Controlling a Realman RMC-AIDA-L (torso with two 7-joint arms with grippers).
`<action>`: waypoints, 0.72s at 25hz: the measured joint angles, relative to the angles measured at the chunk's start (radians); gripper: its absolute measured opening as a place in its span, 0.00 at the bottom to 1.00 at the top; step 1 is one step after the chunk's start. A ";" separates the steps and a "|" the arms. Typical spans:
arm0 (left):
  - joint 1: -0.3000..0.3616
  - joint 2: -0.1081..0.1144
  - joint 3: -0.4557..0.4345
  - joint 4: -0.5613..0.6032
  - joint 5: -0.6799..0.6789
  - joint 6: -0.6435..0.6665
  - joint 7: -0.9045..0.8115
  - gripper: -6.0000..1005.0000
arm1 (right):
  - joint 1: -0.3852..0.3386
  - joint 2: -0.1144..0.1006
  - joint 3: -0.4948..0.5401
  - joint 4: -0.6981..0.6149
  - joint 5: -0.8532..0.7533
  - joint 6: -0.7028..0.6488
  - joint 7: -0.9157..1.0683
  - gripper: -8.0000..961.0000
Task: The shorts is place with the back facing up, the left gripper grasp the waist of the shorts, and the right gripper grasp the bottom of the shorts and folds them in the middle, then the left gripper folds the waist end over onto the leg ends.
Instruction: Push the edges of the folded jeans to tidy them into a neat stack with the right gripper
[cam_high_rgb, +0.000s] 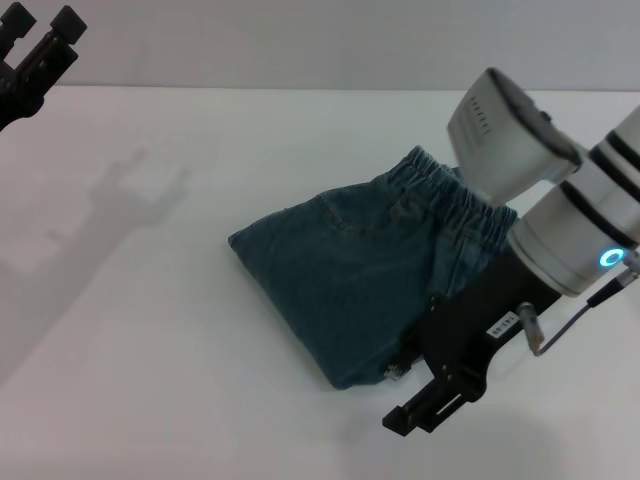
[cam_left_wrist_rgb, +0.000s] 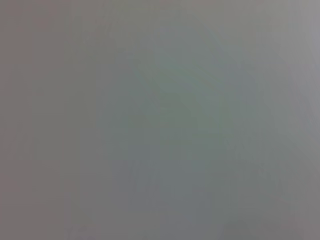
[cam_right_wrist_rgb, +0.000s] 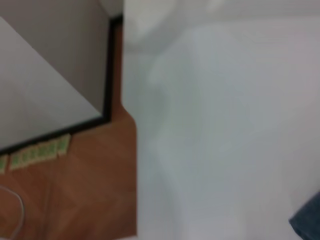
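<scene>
- Right gripper (cam_high_rgb: 425, 400): mine, low at the near right corner of the folded shorts (cam_high_rgb: 350, 290); fingers spread, nothing between them.
- Shorts: folded in half on the white table (cam_high_rgb: 150, 380), gathered waistband (cam_high_rgb: 455, 200) at the far right.
- Left gripper (cam_high_rgb: 35, 60): mine, raised at the far left, well apart from the denim, fingers parted.

Head view looks down on the table (cam_high_rgb: 200, 250); right wrist view shares its edge.
</scene>
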 joint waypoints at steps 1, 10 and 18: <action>0.000 0.000 0.000 0.000 0.000 0.000 0.000 0.80 | 0.003 0.000 -0.016 0.001 -0.005 0.015 0.008 0.66; -0.004 0.000 0.000 -0.001 0.000 0.009 0.000 0.80 | 0.026 0.003 -0.151 0.031 -0.028 0.152 0.050 0.66; -0.004 0.002 0.003 0.000 0.000 0.012 -0.001 0.80 | 0.061 0.009 -0.240 0.069 -0.026 0.243 0.074 0.66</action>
